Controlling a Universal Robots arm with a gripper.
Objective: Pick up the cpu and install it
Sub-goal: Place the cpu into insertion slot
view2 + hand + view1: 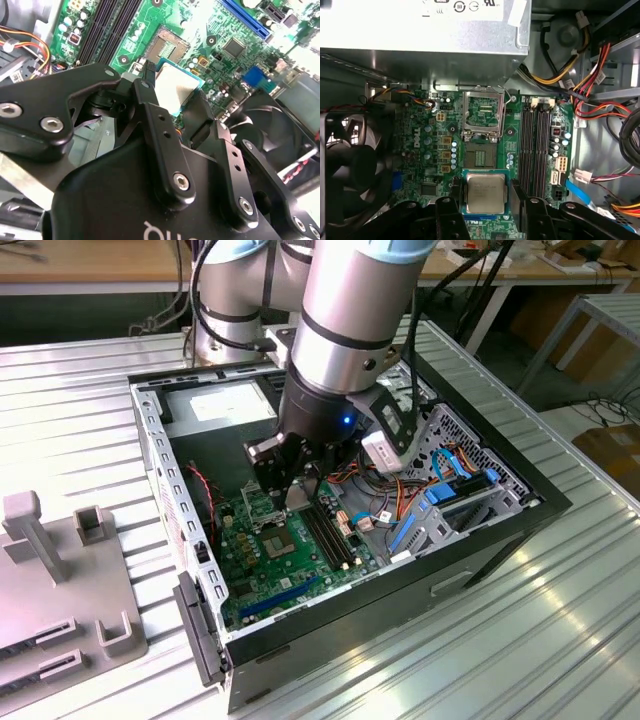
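Cpu (485, 194) between fingers (518, 197), over motherboard (427, 150), beside socket (482, 117); motherboard inside case (400, 590) on table (560, 640).

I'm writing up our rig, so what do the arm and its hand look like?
The arm is a silver-grey tube with pale blue joint caps and black cables. The hand is black, with a small blue light, jointed fingers and hex screws.

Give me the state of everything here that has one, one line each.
cpu, held flat, not yet seated.
gripper, shut on the cpu.
socket, empty, its frame swung open.
computer case, lying on its side, panel off.
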